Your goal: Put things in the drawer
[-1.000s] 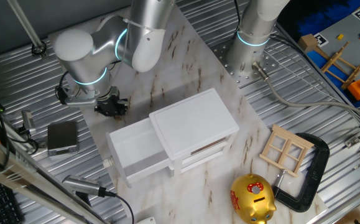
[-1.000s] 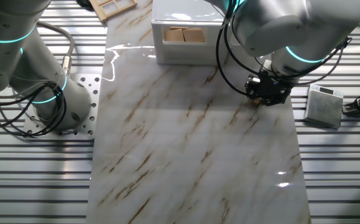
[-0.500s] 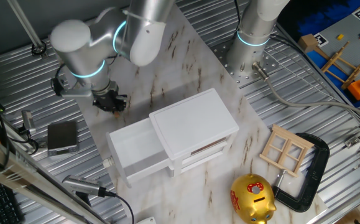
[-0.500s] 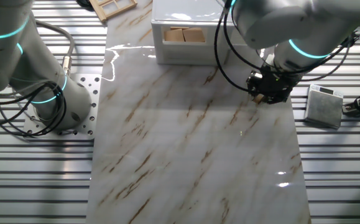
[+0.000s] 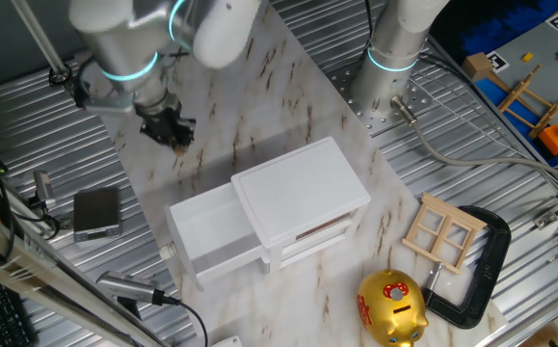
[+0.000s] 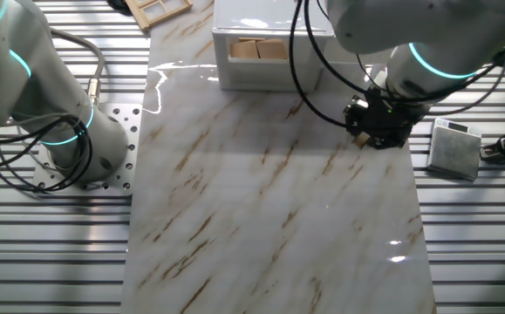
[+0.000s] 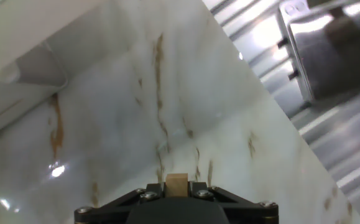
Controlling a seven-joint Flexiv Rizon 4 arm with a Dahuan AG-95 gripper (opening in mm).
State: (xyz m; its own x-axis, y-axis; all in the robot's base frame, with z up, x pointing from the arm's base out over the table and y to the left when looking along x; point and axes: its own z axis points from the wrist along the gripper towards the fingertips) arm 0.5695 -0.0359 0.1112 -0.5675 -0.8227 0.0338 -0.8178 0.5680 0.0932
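Observation:
My gripper (image 5: 170, 132) is shut on a small light wooden block (image 7: 177, 184), which sticks out between the jaws in the hand view. It hangs above the marble tabletop, to the back left of the white cabinet (image 5: 303, 188). The drawer (image 5: 204, 234) is pulled out and open. In the other fixed view the gripper (image 6: 376, 127) is in front and to the right of the drawer (image 6: 261, 75), and two wooden blocks (image 6: 259, 50) lie inside the cabinet.
A grey box (image 5: 96, 211) lies on the ribbed metal left of the marble, and also shows in the other fixed view (image 6: 455, 148). A wooden window frame (image 5: 442, 231), a golden piggy bank (image 5: 391, 306) and a black clamp (image 5: 486, 265) are to the right. A second arm's base (image 5: 389, 72) stands behind.
My gripper has lifted off the marble with the wooden block and moved up and away from the grey box, toward the back of the table.

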